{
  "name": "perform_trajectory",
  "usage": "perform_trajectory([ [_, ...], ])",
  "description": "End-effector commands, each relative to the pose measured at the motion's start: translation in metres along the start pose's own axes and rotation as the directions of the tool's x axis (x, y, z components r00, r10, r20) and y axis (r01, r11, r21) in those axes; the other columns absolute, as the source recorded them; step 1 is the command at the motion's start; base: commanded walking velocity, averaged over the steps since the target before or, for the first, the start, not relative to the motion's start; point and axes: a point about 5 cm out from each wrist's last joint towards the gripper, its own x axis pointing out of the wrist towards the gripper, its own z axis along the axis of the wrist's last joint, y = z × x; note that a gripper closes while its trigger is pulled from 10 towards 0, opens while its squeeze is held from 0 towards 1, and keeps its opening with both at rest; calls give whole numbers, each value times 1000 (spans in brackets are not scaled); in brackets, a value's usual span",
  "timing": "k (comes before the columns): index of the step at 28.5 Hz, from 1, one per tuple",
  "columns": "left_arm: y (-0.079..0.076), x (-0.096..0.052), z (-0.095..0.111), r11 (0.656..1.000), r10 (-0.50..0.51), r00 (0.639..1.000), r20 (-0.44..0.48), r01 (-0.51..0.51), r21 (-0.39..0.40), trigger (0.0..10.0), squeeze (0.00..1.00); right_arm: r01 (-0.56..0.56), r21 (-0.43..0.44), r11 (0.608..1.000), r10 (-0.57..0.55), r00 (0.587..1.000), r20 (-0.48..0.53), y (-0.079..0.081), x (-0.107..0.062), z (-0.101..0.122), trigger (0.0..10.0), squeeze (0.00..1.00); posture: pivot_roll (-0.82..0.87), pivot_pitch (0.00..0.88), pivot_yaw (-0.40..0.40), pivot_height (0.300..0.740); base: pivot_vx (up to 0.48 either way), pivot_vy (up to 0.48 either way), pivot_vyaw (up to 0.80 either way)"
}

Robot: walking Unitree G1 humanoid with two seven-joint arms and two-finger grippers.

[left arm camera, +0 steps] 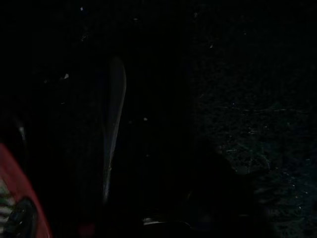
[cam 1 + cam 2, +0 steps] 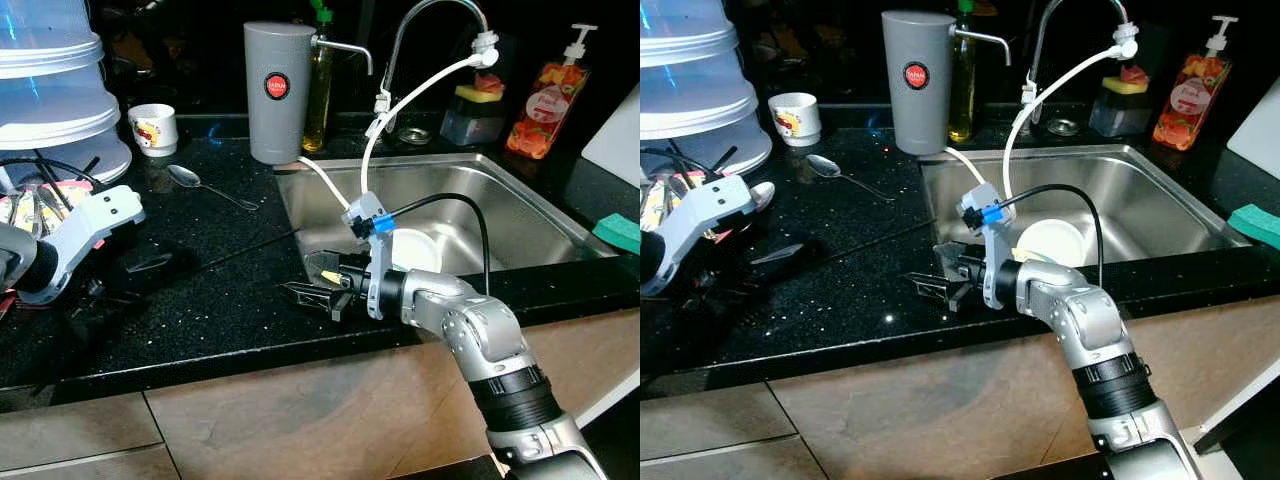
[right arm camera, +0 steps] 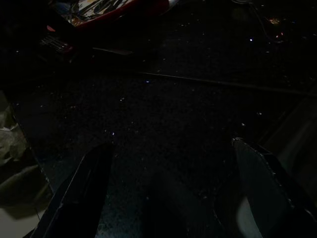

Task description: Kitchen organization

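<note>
A: Start nearest the sink [image 2: 520, 215]. What's there?
B: The right gripper [image 2: 318, 283], at the sink's near-left corner just above the black counter [image 2: 200, 300], fingers spread wide, nothing between them.
A: And the left gripper [image 2: 130, 268]?
B: Well left of the sink, low over the counter; I can't tell how its fingers stand.
A: Farther back?
B: A white bowl [image 2: 417, 249] lies in the sink. A spoon [image 2: 205, 186] lies on the counter left of it, a mug [image 2: 154, 129] beyond, a grey canister [image 2: 279, 91] at the sink's far-left corner.
</note>
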Motion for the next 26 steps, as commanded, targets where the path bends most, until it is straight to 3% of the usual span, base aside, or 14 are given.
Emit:
perform_trajectory([
  [1, 4, -1, -7, 999, 37, 998, -53, -37, -6, 0, 0, 2, -12, 1000, -2, 1000, -13, 1, -1, -3, 10000, 0, 126, 60, -48, 740, 0, 0, 0],
  [10, 19, 2, 3, 985, 173, 985, 25, -173, -4, 0, 0, 20, -15, 1000, -20, 1000, -14, -1, -1, -4, 10000, 0, 127, 65, -50, 740, 0, 0, 0],
  [16, 27, 8, 15, 970, 242, 962, 126, -239, -38, 0, 0, 28, -16, 999, -28, 1000, -14, -2, -1, -3, 10000, 0, 126, 69, -49, 740, 0, 0, 0],
  [21, 27, 15, 28, 972, 235, 948, 216, -223, -79, 0, 0, 32, -18, 999, -32, 999, -15, -3, -2, -4, 10000, 0, 126, 69, -49, 740, 0, 0, 0],
  [24, 21, 24, 49, 977, 199, 910, 365, -155, -148, 0, 0, 36, -21, 999, -36, 999, -19, -4, -2, -4, 10000, 0, 120, 73, -47, 740, 0, 0, 0],
  [25, 21, 24, 49, 977, 199, 910, 365, -155, -148, 0, 0, 36, -21, 999, -36, 999, -19, -4, -2, -4, 10000, 0, 120, 73, -47, 740, 0, 0, 0],
  [26, 14, 28, 61, 979, 161, 880, 447, -86, -184, 0, 0, 37, -25, 999, -37, 999, -22, -4, -2, -3, 10000, 0, 120, 73, -47, 740, 0, 0, 0],
])
